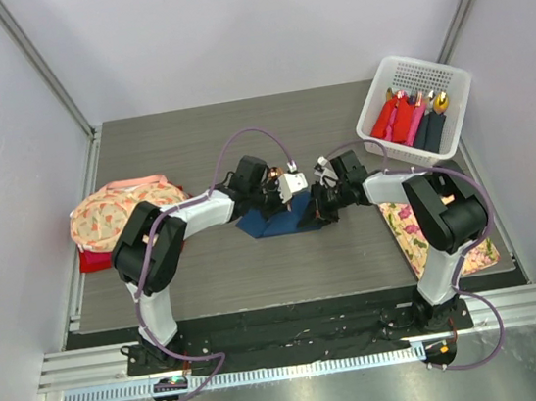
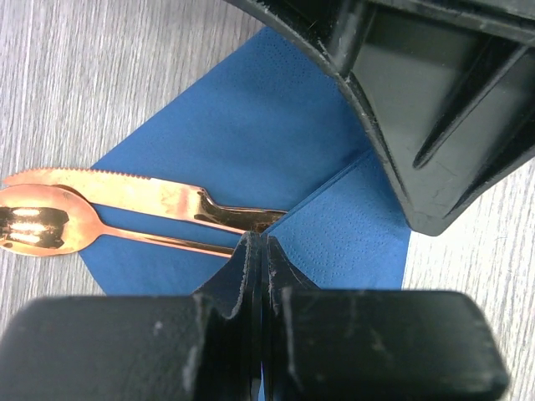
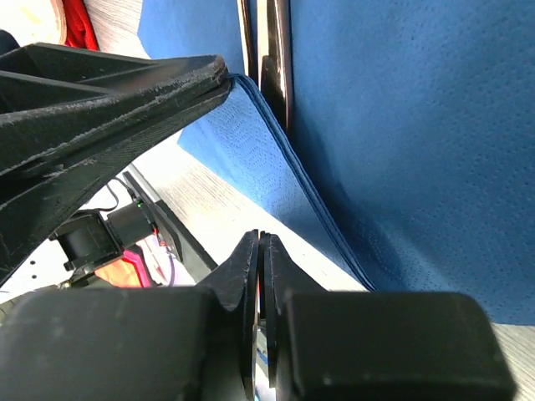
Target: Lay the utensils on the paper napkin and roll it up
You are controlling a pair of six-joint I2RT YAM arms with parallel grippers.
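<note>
The left gripper is hanging low over the paper napkin with its jaws shut, the fingertips meeting a folded-over flap of the sheet. The right gripper is facing it from the napkin's other side, jaws likewise shut. The grey table is carrying the napkin near its middle. Two floral cloths are lying well apart from the napkin, one to its left and one to its right. A white basket of red, pink and dark rolls is standing behind the napkin on the right. On the napkin a copper knife is lying just beside a copper spoon, blade and bowl sticking out past its edge.
</note>
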